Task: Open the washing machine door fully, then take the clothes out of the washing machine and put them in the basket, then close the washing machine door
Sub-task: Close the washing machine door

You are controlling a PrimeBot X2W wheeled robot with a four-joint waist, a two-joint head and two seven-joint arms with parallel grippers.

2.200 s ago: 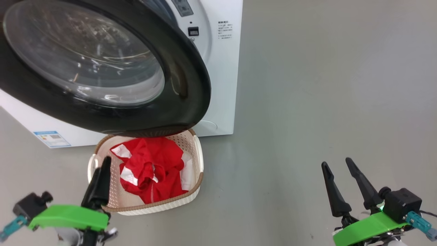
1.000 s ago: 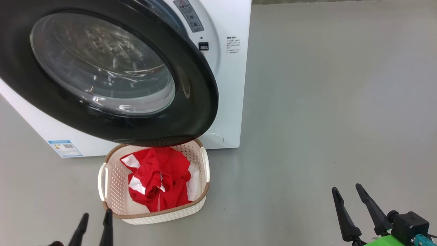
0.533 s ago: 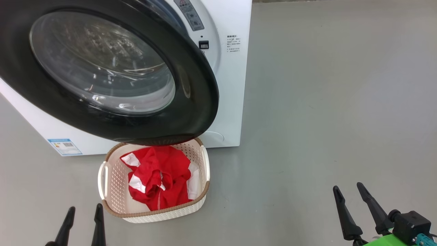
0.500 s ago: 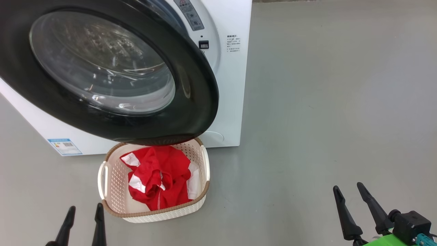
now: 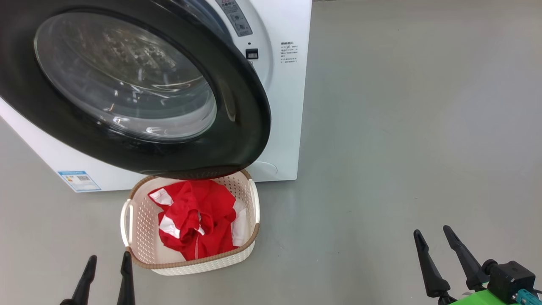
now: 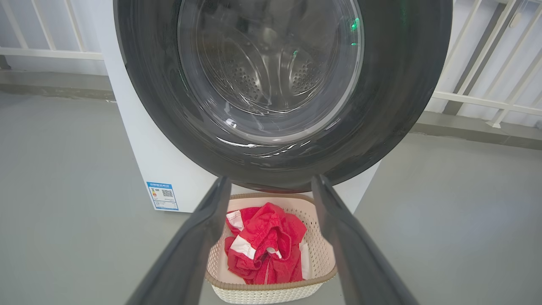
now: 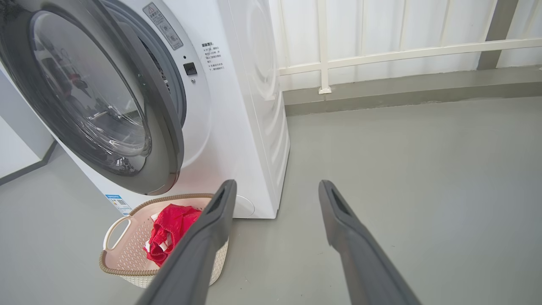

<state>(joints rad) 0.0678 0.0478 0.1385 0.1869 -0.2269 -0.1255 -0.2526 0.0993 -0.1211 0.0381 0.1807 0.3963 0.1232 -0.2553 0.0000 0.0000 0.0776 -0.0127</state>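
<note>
The washing machine door [image 5: 127, 84] stands ajar, its black rim hanging over the back of the basket [image 5: 247, 212]. The washing machine [image 5: 288, 106] is white, and its steel drum shows through the glass in the left wrist view. The red and white clothes [image 5: 197, 222] lie in the cream basket on the floor. My left gripper [image 5: 109, 257] is open, low and just left of the basket, with nothing in it. My right gripper [image 5: 432, 231] is open and empty, far to the basket's right. In the left wrist view the clothes [image 6: 264, 245] show between my fingers [image 6: 199, 245].
Grey floor [image 5: 402, 127] spreads to the right of the machine. A blue label [image 5: 79, 180] sits low on the machine's front. A white railing [image 7: 381, 55] and wall run behind the machine. The basket's handle [image 7: 113, 231] faces the right wrist view.
My left gripper has drawn back from beside the basket's left handle to the bottom edge of the head view. The head view has shifted a little. The right gripper sits lower in it.
</note>
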